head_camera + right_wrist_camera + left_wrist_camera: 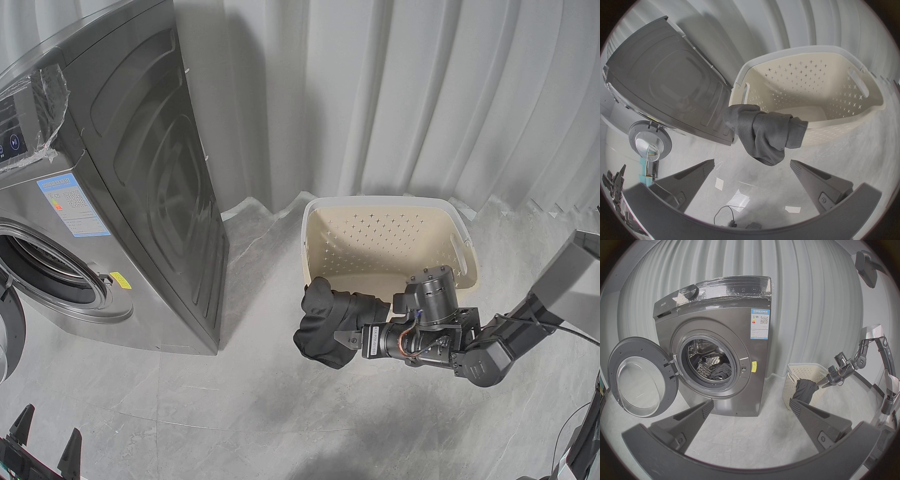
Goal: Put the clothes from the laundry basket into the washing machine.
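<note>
Drum of washing machine (725,318) loaded with dark clothes (721,371); dark garment (322,325) draped on laundry basket (375,201) rim, just ahead of wide-spread right gripper (752,161) fingers; left gripper (751,400) likewise wide.

Left claw and right claw (low), both agape.

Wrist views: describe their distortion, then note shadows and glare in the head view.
Left wrist view: strong fisheye, the curtain folds bow outward and the corners go black. Right wrist view: same bulge, the laundry basket rim curves. Head view: the washing machine throws a dark shadow on the curtain behind it; the plastic film on its panel glints.
</note>
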Robot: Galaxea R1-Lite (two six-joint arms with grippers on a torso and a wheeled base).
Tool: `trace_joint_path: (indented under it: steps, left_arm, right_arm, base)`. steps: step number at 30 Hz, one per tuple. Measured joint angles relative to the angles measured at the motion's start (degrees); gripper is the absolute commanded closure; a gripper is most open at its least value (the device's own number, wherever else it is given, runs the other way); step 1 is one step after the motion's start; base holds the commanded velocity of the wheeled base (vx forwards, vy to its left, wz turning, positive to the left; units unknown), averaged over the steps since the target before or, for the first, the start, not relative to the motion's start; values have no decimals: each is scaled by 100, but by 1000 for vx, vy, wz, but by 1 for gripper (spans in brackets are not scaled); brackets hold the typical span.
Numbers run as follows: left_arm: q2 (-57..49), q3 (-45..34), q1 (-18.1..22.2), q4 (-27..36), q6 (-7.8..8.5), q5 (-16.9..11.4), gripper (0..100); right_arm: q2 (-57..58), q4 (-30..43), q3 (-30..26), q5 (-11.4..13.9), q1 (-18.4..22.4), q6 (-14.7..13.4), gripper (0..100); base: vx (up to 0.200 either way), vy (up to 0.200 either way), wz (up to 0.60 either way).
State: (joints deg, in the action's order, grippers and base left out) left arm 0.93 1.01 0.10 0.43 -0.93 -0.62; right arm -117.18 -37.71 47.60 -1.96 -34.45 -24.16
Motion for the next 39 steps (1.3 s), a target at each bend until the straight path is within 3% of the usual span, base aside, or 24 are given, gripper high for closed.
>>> trace_joint_path:
  steps: [8,16,17,27,33,39]
  left_arm:
    - [0,0,-5,1,-2,2,0]
    - [0,0,-5,1,-9,2,0]
    - [0,0,-5,1,-9,7,0]
    - [0,0,-5,1,-13,7,0]
    - [0,0,-2,1,-30,11,0]
    - [0,0,0,1,-35,11,0]
  right_arm:
    - [-733,16,663,-38,35,-165,0]
    - [-1375,12,1449,-350,122,-318,0]
    - [-1430,-6,1502,-378,129,-332,100]
    - [-1480,-45,1570,-466,89,-670,100]
    - [-807,-59,980,-455,-30,-703,100]
    - [489,-178,11,-405,-184,-514,100]
  base:
    - [0,0,0]
    - [0,0,0]
    - [0,0,0]
    - [0,0,0]
    - [0,0,0]
    - [0,0,0]
